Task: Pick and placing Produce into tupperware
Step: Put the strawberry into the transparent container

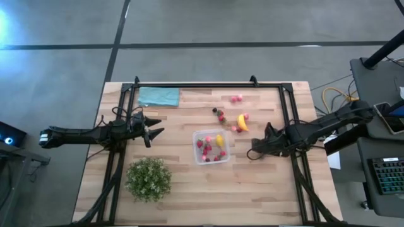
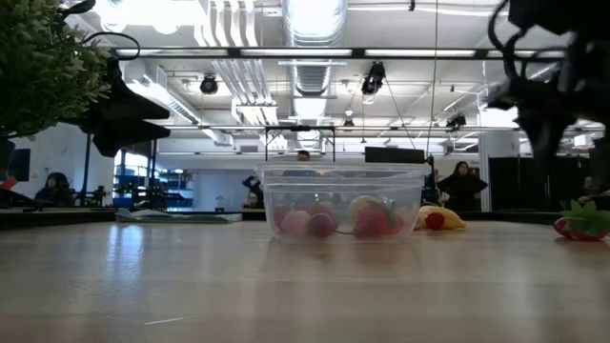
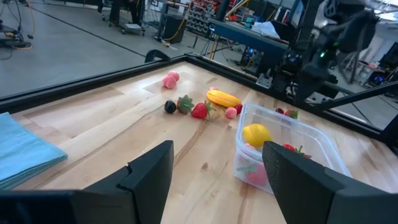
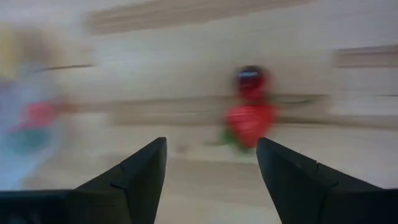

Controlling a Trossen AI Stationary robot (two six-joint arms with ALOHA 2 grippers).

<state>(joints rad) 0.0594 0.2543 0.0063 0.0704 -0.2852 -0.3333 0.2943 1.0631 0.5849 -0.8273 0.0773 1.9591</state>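
Note:
The clear tupperware (image 1: 211, 146) stands mid-table, holding several red strawberries and a yellow lemon (image 3: 256, 134); in the low view the tupperware (image 2: 343, 200) shows the fruit through its walls. A banana (image 1: 242, 122) lies beyond it with loose strawberries (image 1: 221, 115) and dark pieces, and two pink ones (image 1: 236, 98) lie farther off. My left gripper (image 1: 154, 132) hovers open to the left of the tupperware; in its wrist view the left gripper (image 3: 217, 149) is empty. My right gripper (image 1: 254, 151) is open just right of the tupperware. Ahead of the right gripper (image 4: 211, 143), a blurred red strawberry (image 4: 249, 121) lies on the wood.
A teal folded cloth (image 1: 158, 96) lies at the far left corner and a bushy green plant (image 1: 148, 178) stands near the left front. A black frame (image 1: 208, 85) borders the table. One strawberry (image 2: 581, 221) lies off to the right of the tupperware in the low view.

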